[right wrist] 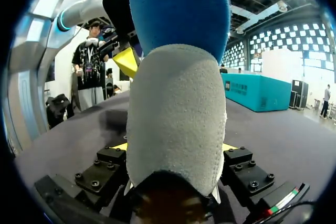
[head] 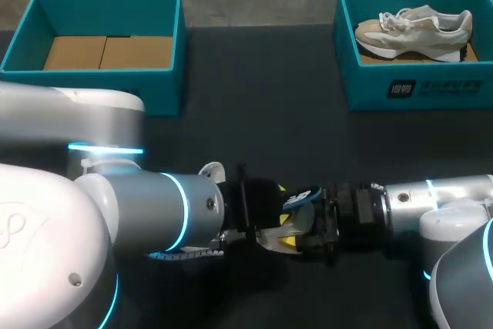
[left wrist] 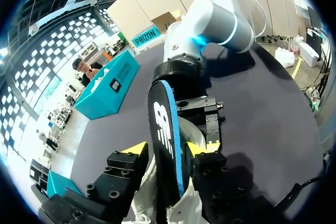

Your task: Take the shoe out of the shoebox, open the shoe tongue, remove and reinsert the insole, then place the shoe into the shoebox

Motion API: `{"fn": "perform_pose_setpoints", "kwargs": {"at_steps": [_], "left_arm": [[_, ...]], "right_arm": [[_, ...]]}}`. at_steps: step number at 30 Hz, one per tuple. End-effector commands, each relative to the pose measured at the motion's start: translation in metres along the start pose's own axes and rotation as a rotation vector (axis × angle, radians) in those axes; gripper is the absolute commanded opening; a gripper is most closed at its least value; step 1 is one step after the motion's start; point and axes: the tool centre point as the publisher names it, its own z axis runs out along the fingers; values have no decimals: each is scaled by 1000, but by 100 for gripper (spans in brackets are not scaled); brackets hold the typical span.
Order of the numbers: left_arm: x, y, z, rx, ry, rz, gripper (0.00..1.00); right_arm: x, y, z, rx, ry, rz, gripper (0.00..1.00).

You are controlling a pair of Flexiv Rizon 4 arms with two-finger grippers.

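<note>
Between the facing left end effector [left wrist: 170, 149] and right end effector [right wrist: 173, 146], the insole [left wrist: 165, 124] stands up out of the shoe gripped by the right one.

Shoebox [head: 115, 92] at 10 o'clock; second shoebox [head: 362, 90] at 1 o'clock, shoe [head: 416, 27] inside; insole [head: 299, 198] at 6, between left gripper [left wrist: 169, 150] and right gripper [right wrist: 173, 148].

Fuzzy felt-like insole [right wrist: 176, 129], matt dark table [head: 262, 113]
</note>
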Motion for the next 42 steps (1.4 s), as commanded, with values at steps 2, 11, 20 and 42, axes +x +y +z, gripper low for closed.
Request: {"fn": "perform_pose_setpoints", "kwargs": {"at_steps": [2, 11, 20, 42], "left_arm": [[2, 0, 8, 5, -22, -3, 46], [-3, 3, 17, 10, -22, -36, 33], [-13, 2, 15, 46, 77, -117, 0], [-28, -52, 2, 25, 160, -125, 0]], "right_arm": [[1, 2, 0, 6, 2, 1, 0], [1, 2, 0, 6, 2, 1, 0], [1, 2, 0, 6, 2, 1, 0], [1, 2, 0, 6, 2, 1, 0]]}}
